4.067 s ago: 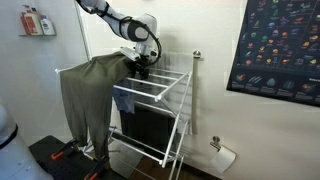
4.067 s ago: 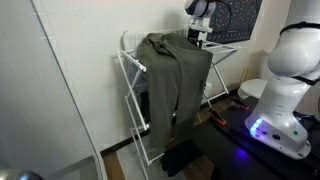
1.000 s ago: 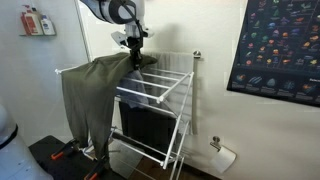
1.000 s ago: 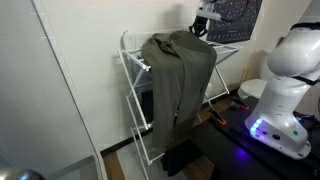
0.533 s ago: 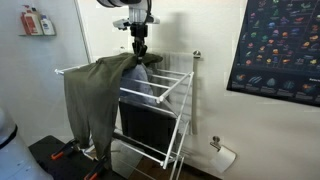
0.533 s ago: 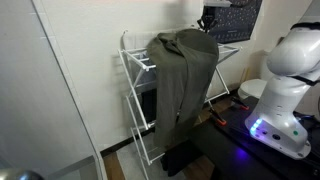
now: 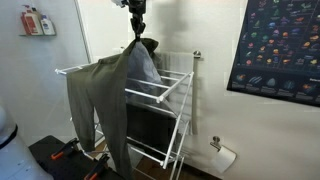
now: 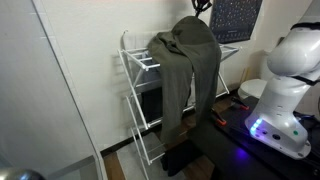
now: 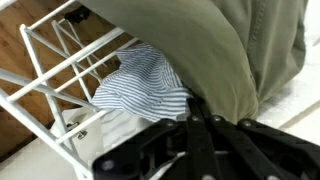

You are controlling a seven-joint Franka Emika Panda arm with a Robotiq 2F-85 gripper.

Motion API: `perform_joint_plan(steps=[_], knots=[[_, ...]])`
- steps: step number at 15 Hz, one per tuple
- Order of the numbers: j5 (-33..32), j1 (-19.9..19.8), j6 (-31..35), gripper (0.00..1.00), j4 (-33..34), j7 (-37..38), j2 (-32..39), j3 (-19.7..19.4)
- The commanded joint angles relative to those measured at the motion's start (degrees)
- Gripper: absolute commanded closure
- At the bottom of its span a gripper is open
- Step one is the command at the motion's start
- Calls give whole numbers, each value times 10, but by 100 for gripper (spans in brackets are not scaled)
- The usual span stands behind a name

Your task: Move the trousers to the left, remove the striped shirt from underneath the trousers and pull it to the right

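Wrist view: the fingers (image 9: 200, 125) are clamped together on a fold of the trousers (image 9: 230, 45), held up above the drying rack (image 9: 60, 73); the striped shirt (image 9: 145, 85) hangs from them too, down towards the rack.

Room as I see it: white walls, one dark poster (image 7: 283, 45) of small pictures, three bottles (image 7: 36, 20) on a high shelf, one paper-roll holder (image 7: 222, 152) low down. Furniture: one white wire drying rack (image 7: 165, 92), black cloth on its lower rails. Floor: wood (image 8: 117, 161), beside a pale panel (image 8: 50, 90).
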Motion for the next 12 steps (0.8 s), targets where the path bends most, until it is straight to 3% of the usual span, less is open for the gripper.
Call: perform_joint_plan(steps=[1, 5, 12], knots=[[95, -1, -19, 99, 57, 0, 4, -12], [183, -6, -19, 99, 71, 20, 6, -23], [154, -33, -1, 99, 104, 97, -6, -45]])
